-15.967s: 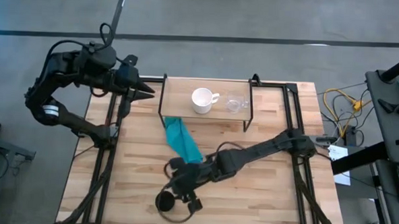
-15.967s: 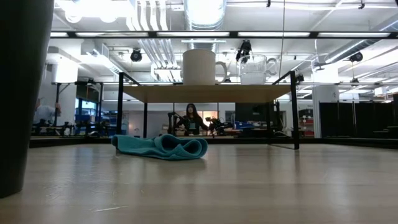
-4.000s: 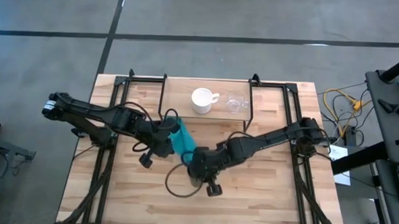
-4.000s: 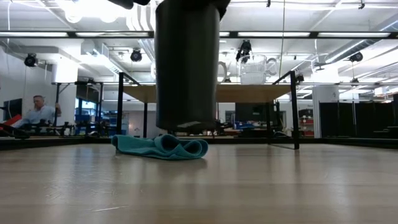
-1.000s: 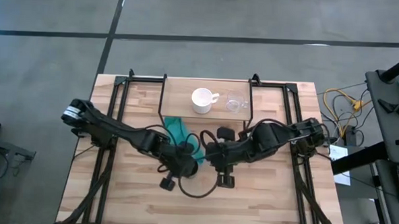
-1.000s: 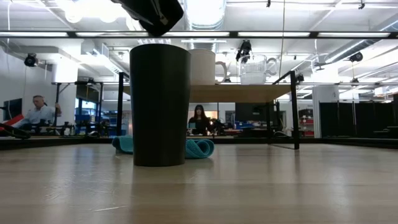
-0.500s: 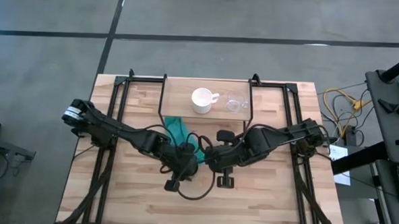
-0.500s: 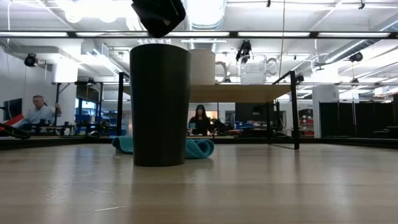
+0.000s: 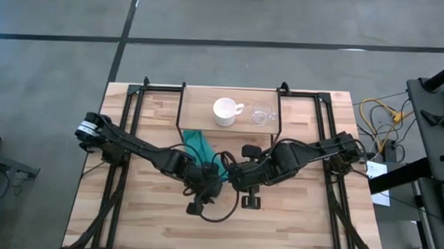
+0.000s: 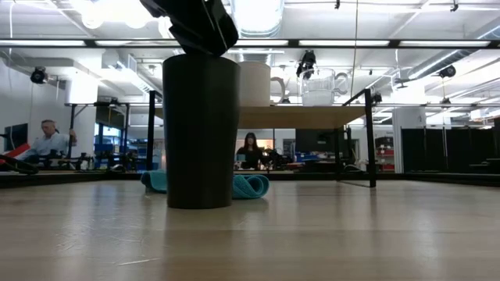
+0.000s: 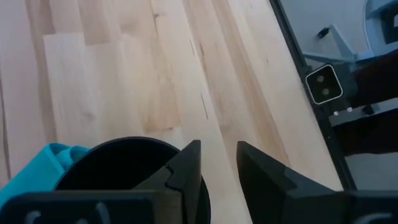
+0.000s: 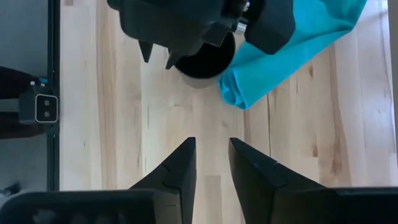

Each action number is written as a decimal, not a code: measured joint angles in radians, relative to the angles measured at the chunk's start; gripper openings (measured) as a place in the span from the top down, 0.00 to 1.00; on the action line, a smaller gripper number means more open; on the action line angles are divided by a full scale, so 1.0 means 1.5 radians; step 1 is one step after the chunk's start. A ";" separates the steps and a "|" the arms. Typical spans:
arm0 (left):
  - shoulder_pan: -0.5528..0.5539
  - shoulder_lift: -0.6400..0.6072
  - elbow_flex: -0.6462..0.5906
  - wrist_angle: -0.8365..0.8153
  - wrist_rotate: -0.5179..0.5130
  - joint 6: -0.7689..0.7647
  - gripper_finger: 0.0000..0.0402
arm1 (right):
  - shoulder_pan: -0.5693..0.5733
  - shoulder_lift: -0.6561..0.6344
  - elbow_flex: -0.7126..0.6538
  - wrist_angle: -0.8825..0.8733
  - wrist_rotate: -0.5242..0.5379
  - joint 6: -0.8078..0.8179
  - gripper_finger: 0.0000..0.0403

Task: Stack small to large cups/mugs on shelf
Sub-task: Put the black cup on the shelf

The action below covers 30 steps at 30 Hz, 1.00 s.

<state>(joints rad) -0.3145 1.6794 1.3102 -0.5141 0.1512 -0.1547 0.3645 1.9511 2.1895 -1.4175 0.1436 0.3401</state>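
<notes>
Standing upright on the worktop (image 9: 293,218), the black cup (image 10: 201,131) sits just in front of the teal cloth (image 10: 251,186) in the low view, with the cloth partly hidden behind it. The left gripper (image 10: 205,31) hangs directly over the cup's rim; in the left wrist view its fingers (image 11: 188,167) are parted by a narrow gap, with one of them crossing the rim of the cup's dark mouth (image 11: 118,165) and the other outside it, and whether they press on the wall cannot be told. From above, the left arm reaches from the worktop's left edge to its middle, where the left gripper (image 9: 206,188) covers the cup. The right gripper (image 9: 238,176) is just beside it on the right, and its fingers (image 12: 180,167) stand parted with nothing between them, pointing at bare wood short of the cup (image 12: 204,62) and the cloth (image 12: 292,46). The shelf (image 9: 200,120) stands at the far side of the worktop, well apart from the black cup. The white mug (image 9: 225,111) rests on the shelf with its handle turned toward the clear glass cup (image 9: 262,114), which stands near it on the right; the two are apart. In the low view the mug (image 10: 255,84) and the glass (image 10: 317,87) show on top of the shelf board (image 10: 312,117). A person (image 10: 51,142) sits in the room beyond, at the left.
</notes>
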 joint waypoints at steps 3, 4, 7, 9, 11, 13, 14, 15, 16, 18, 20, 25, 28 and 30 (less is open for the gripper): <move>0.000 0.001 0.000 0.002 0.000 -0.018 0.77 | 0.000 0.000 0.000 -0.001 0.000 0.000 0.77; 0.000 -0.001 0.000 0.002 0.000 -0.030 0.77 | 0.000 0.000 0.000 -0.004 0.000 -0.001 0.78; 0.000 -0.006 0.000 -0.001 -0.002 -0.034 0.77 | 0.000 0.000 0.000 -0.012 0.000 -0.001 0.78; 0.000 -0.009 0.002 -0.001 -0.002 -0.034 0.77 | 0.000 0.000 0.000 -0.014 0.000 -0.003 0.79; 0.000 -0.012 0.005 0.000 -0.002 -0.035 0.77 | 0.000 0.000 0.000 -0.014 0.000 -0.005 0.78; 0.000 -0.013 0.008 0.001 -0.002 -0.035 0.77 | 0.000 0.000 0.000 -0.013 0.000 -0.005 0.78; 0.000 -0.013 0.010 0.001 -0.002 -0.035 0.77 | 0.000 0.000 0.000 -0.014 0.000 -0.005 0.78; 0.000 -0.013 0.012 0.000 -0.002 -0.035 0.77 | 0.000 0.000 0.000 -0.014 0.000 -0.005 0.77; 0.000 -0.014 0.014 0.000 -0.003 -0.035 0.77 | 0.000 0.000 0.000 -0.014 0.000 -0.005 0.77; 0.000 -0.015 0.018 0.000 -0.002 -0.036 0.77 | 0.000 0.000 0.000 -0.014 0.000 -0.005 0.78; 0.000 -0.015 0.019 0.000 -0.003 -0.056 0.77 | 0.000 0.000 0.000 -0.014 0.000 -0.005 0.78; 0.000 -0.015 0.017 -0.020 -0.007 -0.086 0.77 | 0.000 0.000 0.000 -0.014 0.000 -0.005 0.79; 0.000 -0.015 0.017 -0.031 -0.022 -0.088 0.77 | 0.000 0.000 0.000 -0.014 0.000 -0.005 0.79; 0.000 -0.015 0.018 -0.044 -0.027 -0.088 0.77 | 0.000 0.000 0.000 -0.014 0.000 -0.005 0.78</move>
<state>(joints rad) -0.3145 1.6562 1.3367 -0.5803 0.1102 -0.2872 0.3641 1.9515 2.1895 -1.4386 0.1436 0.3328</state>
